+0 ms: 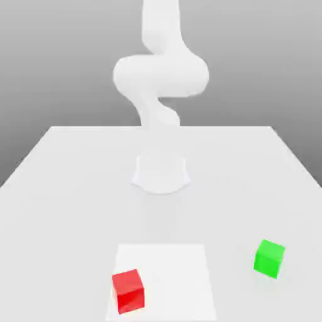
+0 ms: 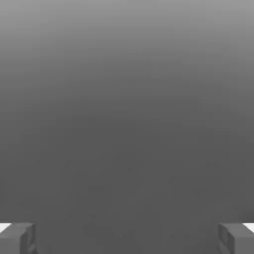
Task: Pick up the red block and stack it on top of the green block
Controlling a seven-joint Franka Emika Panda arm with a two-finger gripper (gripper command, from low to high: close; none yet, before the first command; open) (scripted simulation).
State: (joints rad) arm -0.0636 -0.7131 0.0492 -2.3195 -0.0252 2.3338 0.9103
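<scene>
Red block: the red block [image 1: 128, 291] sits nearest the camera in the exterior view, on the table [image 1: 56, 207], toward the exterior view's left. It lies on the lighter square patch [image 1: 173, 270], close to that patch's near corner on the exterior view's left, turned a little so its faces are not square to the patch edges.
How it should handle: judged from its look, a small rigid cube with smooth flat faces, probably light. It should not deform, but smooth sides may slip under a weak squeeze.
Where to grip: two opposite side faces, around mid-height, with the jaws turned to match the cube's slight rotation and the top left free.
Green block: the green block [image 1: 270, 258] stands a little farther back, toward the exterior view's right, off the patch and well apart from the red one. It is the same size and also slightly turned, and its flat top is bare to receive the red cube.
Gripper: in the hand view the gripper [image 2: 127, 238] shows two grey fingertips [image 2: 19, 238] at opposite edges, spread wide with nothing between them.
Arm pose: farthest back, the white arm [image 1: 160, 75] rises from its round base [image 1: 161, 173] and folds upward, high above the table and well away from both blocks.
Step in hand: likely the approach to the red cube, not yet begun.
</scene>
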